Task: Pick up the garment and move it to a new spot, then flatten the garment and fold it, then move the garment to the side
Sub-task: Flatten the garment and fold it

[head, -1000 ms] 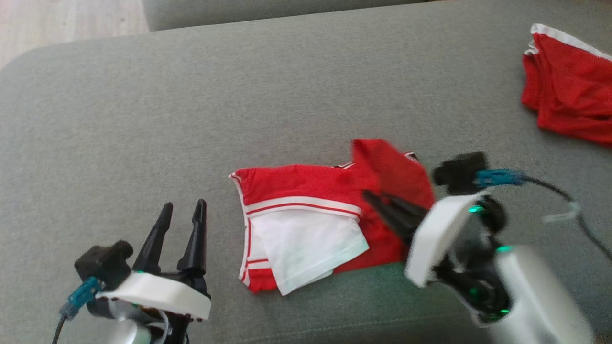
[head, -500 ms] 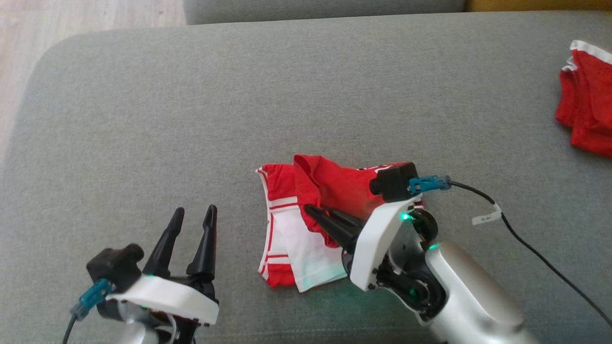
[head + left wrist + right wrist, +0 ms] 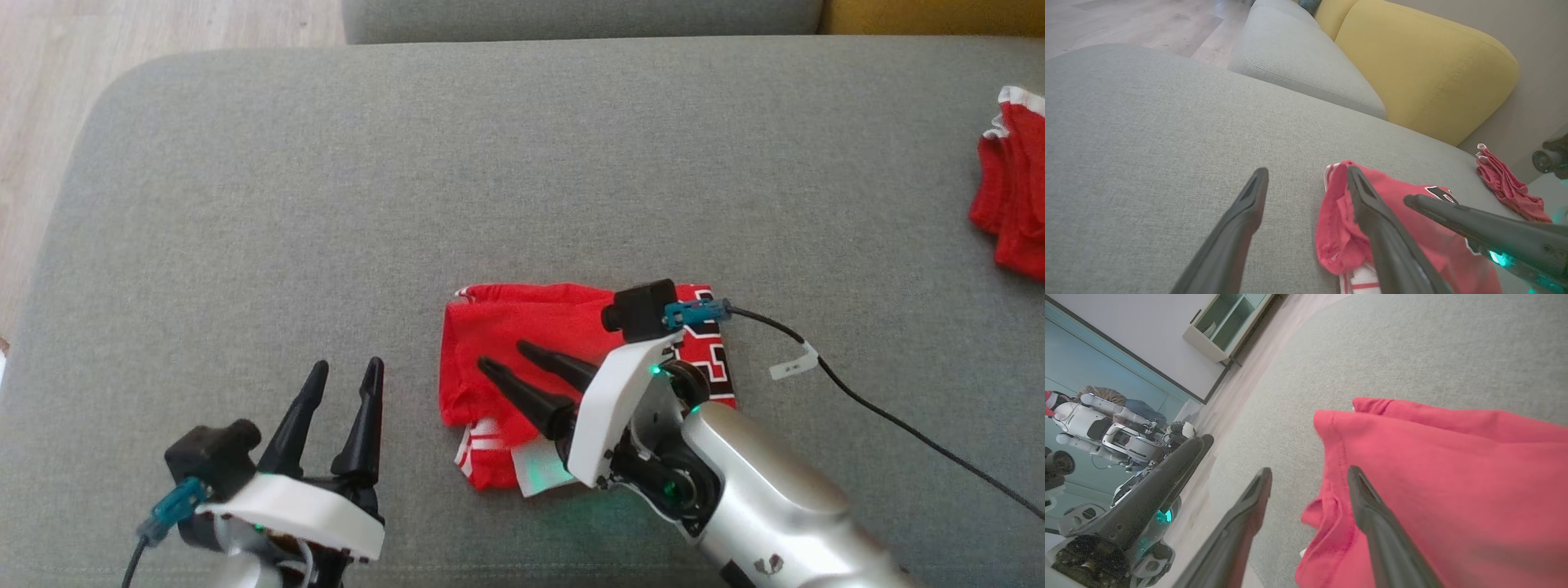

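The garment (image 3: 531, 339) is a red jersey with white trim and black lettering, lying folded on the grey sofa seat (image 3: 408, 180). My right gripper (image 3: 502, 357) hovers over its left half, open, with nothing between its fingers. In the right wrist view the red cloth (image 3: 1445, 490) spreads under and to the right of the open fingers (image 3: 1367, 514). My left gripper (image 3: 344, 374) stands open to the left of the garment, apart from it. The left wrist view shows the garment's folded edge (image 3: 1339, 228) just behind my right finger (image 3: 1372, 216).
A second red and white cloth (image 3: 1008, 196) lies at the far right of the seat. A black cable (image 3: 890, 416) trails from the right wrist across the cushion. A yellow cushion (image 3: 1425, 69) stands behind. Wooden floor (image 3: 49, 98) lies past the seat's left edge.
My right gripper carried the red flap leftward over the white part, then opened and let it go. The garment now lies as a smaller red fold. The camera also shifted.
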Controlling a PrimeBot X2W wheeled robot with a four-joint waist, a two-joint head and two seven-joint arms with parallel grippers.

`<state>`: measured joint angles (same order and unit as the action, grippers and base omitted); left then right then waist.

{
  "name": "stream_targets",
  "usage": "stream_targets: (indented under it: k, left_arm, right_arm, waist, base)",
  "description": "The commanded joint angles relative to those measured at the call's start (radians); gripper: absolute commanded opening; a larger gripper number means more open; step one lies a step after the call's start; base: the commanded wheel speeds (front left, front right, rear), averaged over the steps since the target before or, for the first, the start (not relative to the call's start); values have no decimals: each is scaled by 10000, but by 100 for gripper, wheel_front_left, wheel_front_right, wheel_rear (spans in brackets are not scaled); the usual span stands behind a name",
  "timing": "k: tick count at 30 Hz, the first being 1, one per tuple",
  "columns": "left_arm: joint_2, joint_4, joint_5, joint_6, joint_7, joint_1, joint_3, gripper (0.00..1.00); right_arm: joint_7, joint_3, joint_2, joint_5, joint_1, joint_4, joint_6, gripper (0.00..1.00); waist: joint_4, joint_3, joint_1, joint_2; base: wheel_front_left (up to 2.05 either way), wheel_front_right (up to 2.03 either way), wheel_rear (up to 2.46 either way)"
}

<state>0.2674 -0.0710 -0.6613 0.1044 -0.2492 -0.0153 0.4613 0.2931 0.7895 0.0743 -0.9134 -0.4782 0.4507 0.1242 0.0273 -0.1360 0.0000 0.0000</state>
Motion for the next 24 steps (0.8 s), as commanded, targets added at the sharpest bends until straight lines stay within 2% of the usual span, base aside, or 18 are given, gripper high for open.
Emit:
stream_targets:
  k: [1,6,10,15,24]
  left_arm:
    - [45,245,82,-45,-100,-474,-324,100]
    - [77,286,57,18,-102,-368,-367,100]
    - [92,356,58,63,-104,-317,-393,100]
    - [90,370,54,107,-105,-314,-415,100]
    - [77,335,89,144,-107,-385,-377,100]
  right_arm:
    - [-315,234,-239,-233,-409,-144,65,100]
    - [-1119,368,-240,-666,-714,156,65,100]
    - [-1937,98,-240,-654,-1040,363,65,100]
    - [-2625,-291,-240,-203,-1276,694,65,100]
    - [-3723,-1328,-232,1689,-1065,1148,65,100]
  waist:
    - [17,39,0,0]
    - [-76,85,0,0]
    - [-247,79,0,0]
    - [-421,93,0,0]
    - [-748,109,0,0]
  base:
    - [0,0,0]
    - [0,0,0]
    - [0,0,0]
    - [0,0,0]
    - [0,0,0]
